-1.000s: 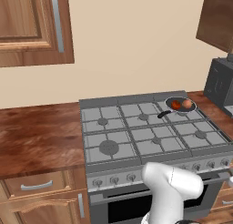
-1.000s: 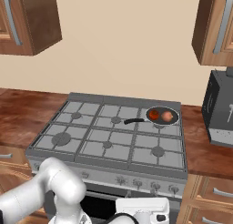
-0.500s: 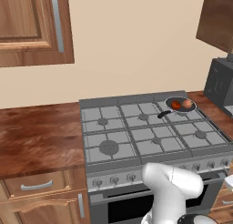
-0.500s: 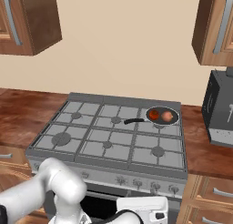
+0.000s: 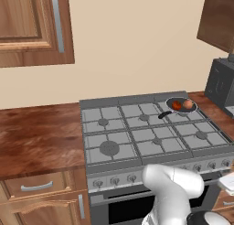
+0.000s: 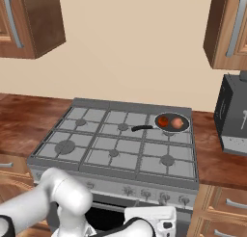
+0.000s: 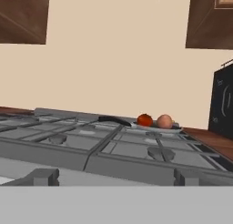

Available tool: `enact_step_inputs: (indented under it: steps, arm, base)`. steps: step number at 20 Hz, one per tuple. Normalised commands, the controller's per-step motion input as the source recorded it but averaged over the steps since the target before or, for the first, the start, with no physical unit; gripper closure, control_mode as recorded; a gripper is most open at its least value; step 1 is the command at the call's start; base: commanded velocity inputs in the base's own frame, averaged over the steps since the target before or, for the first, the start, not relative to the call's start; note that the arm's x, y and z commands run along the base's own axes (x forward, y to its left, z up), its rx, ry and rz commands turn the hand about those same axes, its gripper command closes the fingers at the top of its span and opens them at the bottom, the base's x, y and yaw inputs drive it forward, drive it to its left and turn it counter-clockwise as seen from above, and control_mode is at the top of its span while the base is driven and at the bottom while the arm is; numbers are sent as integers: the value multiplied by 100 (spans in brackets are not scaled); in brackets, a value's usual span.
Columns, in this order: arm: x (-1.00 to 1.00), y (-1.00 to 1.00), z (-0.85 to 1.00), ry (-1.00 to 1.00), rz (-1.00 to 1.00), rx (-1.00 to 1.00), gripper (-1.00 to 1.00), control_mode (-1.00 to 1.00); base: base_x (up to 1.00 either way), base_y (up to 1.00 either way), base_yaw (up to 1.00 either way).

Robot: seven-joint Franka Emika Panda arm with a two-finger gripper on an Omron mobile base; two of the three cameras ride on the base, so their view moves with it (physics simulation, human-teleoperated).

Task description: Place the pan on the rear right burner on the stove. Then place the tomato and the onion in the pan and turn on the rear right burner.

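Comparing with the frames a moment back: the stove (image 5: 155,132) top is staying as it was, while the arm is barely moving in front of the range, its hand staying at about stovetop height at about 6 o'clock from the stove's centre. The pan (image 6: 172,122) is sitting on the rear right burner at roughly 1 o'clock, handle pointing toward 9, with the tomato (image 6: 163,121) on the left and the onion (image 6: 177,123) just beside it, both inside. The claw is hanging spread wide and pinching nothing, so placing looks finished, and only turning on the burner seems left.
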Motion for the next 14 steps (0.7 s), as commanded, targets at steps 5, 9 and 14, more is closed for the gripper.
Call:
enact_step_inputs:
  steps: [5, 9, 14]
  arm:
    - [23, -8, -29, 0, 0, 0, -100, -100]
    - [19, -20, -28, 0, 0, 0, -100, -100]
    - [15, -27, -29, 0, 0, 0, -100, -100]
  base:
    - [0, 0, 0]
    - [0, 0, 0]
    - [0, 0, 0]
